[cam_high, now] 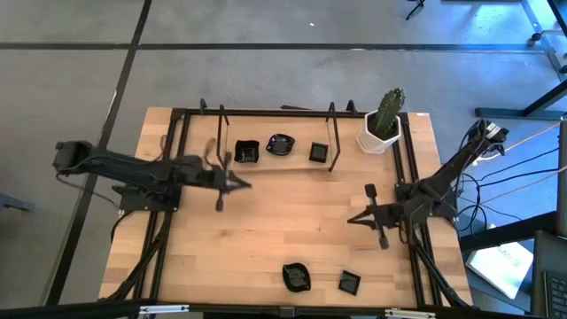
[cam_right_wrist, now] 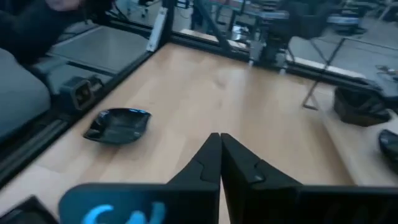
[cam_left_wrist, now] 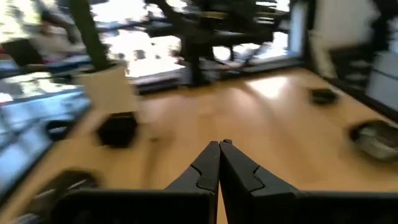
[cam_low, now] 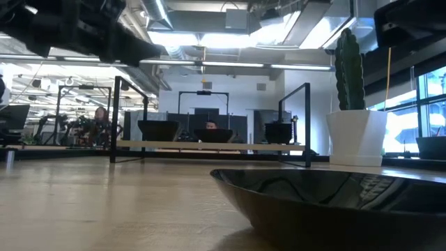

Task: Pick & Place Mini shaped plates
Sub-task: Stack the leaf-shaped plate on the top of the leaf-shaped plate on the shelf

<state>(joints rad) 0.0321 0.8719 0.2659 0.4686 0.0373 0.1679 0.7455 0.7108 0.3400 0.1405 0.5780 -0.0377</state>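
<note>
Left gripper (cam_high: 241,183) is pinched together with nothing in it, held well above open table. Right gripper (cam_high: 356,219) is clamped empty too. I'd spread the left jaws wide before dropping over a plate's rim

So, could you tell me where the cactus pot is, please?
In the high view, the white cactus pot stands at the table's far right corner, right of the three black dishes.

Your wooden table (cam_high: 266,239) carries: three black dishes (cam_high: 279,144) in a row toward 12 o'clock, a potted cactus (cam_high: 384,124) at 1 o'clock, two more dishes (cam_high: 298,276) near 6 o'clock.
</note>
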